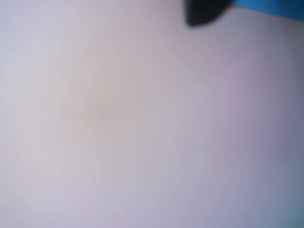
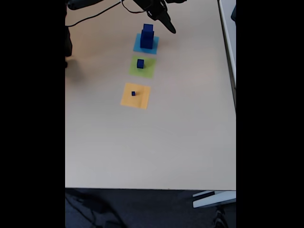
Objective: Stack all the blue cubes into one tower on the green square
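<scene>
My gripper [image 2: 172, 29] hangs beside two stacked blue cubes [image 2: 147, 37] on light-blue patch [image 2: 138, 47]; jaw state unclear. Mid cube [image 2: 140, 63] on green square [image 2: 148, 71], tiny cube [image 2: 133, 93] on orange patch [image 2: 141, 99]. Look rigid, light; I'd pinch flat sides.

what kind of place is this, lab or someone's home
Probably a lab or workshop bench, though I can't be sure. A plain pale table holds three coloured paper patches in a row with blue cubes on them, and cables trail to a robot arm at the far edge.
</scene>
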Motion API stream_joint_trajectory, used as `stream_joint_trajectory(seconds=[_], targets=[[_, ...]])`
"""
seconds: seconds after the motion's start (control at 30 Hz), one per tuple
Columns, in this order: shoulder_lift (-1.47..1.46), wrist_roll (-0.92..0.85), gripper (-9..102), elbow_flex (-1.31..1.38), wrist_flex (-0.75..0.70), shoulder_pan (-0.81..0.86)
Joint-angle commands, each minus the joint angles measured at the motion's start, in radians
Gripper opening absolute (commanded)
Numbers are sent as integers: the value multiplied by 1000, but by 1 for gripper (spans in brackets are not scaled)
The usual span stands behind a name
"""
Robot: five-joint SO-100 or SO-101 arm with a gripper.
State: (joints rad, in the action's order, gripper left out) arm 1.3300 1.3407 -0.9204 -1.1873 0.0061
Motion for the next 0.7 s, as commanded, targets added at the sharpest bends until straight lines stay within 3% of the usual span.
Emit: stream_joint_trajectory(seconds=[0.0,0.67], targets=[[32,-9,29,2,35,48],[186,-167,28,-518,219,290]])
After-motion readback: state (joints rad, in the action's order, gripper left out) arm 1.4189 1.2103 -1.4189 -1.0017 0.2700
